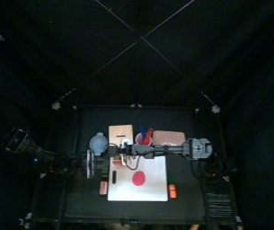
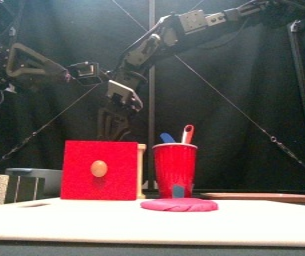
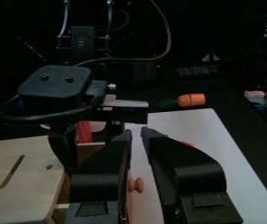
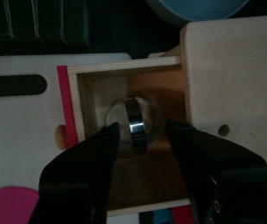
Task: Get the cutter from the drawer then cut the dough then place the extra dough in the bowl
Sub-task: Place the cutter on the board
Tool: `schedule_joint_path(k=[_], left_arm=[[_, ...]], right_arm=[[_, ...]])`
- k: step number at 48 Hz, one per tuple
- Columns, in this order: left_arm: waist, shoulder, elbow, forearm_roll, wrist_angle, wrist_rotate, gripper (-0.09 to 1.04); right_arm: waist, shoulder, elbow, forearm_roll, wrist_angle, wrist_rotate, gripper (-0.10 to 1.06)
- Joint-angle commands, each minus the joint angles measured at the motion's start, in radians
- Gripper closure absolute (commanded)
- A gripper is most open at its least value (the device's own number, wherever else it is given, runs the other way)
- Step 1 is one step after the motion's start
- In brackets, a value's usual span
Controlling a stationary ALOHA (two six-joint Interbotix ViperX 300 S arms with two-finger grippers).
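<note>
The wooden box [image 1: 119,135] has its drawer pulled out, and the red drawer front [image 2: 101,170] faces the table's front. The round metal cutter [image 4: 135,120] lies inside the drawer. My right gripper [image 4: 142,131] hangs open over the drawer, with one jaw on each side of the cutter and not gripping it. My left gripper [image 3: 135,133] is raised above the drawer front with its jaws a little apart and nothing between them. The pink dough disc [image 1: 139,179] lies flat on the white cutting board [image 1: 157,171]. The blue-grey bowl [image 1: 98,142] stands left of the box.
A red cup [image 2: 175,168] with toy knives stands right of the box, just behind the dough. A pink tray [image 1: 171,137] lies at the back right. A small orange toy [image 1: 172,190] and a red one [image 1: 103,187] lie by the board's front corners.
</note>
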Motion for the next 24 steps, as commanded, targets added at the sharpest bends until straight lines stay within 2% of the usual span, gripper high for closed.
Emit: schedule_joint_path(k=[1, 24], left_arm=[[0.0, 0.0, -0.006, -0.008, -0.005, 0.0, 0.34], [0.0, 0.0, -0.006, -0.011, 0.017, 0.0, 0.34]], right_arm=[[-0.003, -0.028, -0.015, -0.003, -0.003, -0.002, 0.15], [-0.008, 0.002, -0.023, -0.005, -0.003, 0.002, 0.16]])
